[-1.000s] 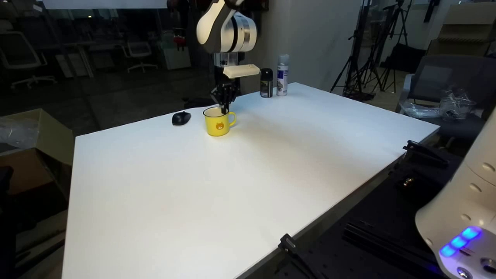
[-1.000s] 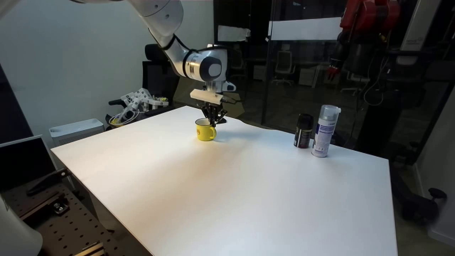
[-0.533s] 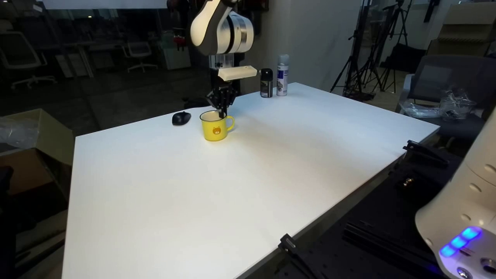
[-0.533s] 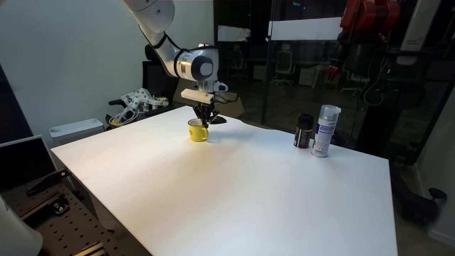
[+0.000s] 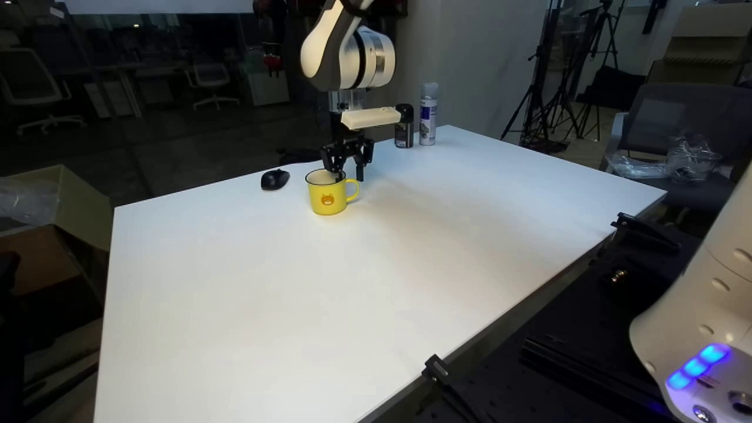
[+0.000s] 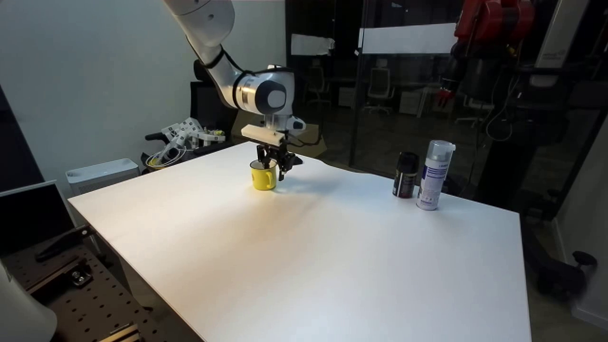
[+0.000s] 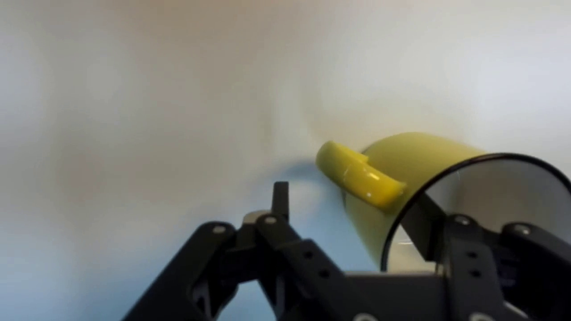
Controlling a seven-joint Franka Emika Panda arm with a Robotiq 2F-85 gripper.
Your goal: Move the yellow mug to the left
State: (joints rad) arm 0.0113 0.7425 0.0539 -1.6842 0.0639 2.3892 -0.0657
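Note:
The yellow mug (image 5: 326, 198) stands upright on the white table in both exterior views, near the far edge. My gripper (image 5: 349, 175) is over its handle side with the jaws spread apart. In the wrist view the mug (image 7: 397, 154) fills the lower right, its handle (image 7: 361, 176) pointing to the left. One finger (image 7: 424, 223) reaches inside the dark rim, while the opposite finger (image 7: 280, 198) hangs outside, well clear of the wall. A gap separates that outer finger from the mug, so nothing is clamped. Whether the inner finger touches the wall cannot be told.
A black mouse (image 5: 275, 179) lies beside the mug, close to the table edge. Farther along that edge stand a dark bottle (image 6: 405, 175) and a white spray can (image 6: 433, 178). The white table (image 6: 332, 266) stretches out in front of the mug.
Over the last second the mug shifted a little with the gripper and then came to rest on the table. In the last half second the jaws spread from closed on its wall.

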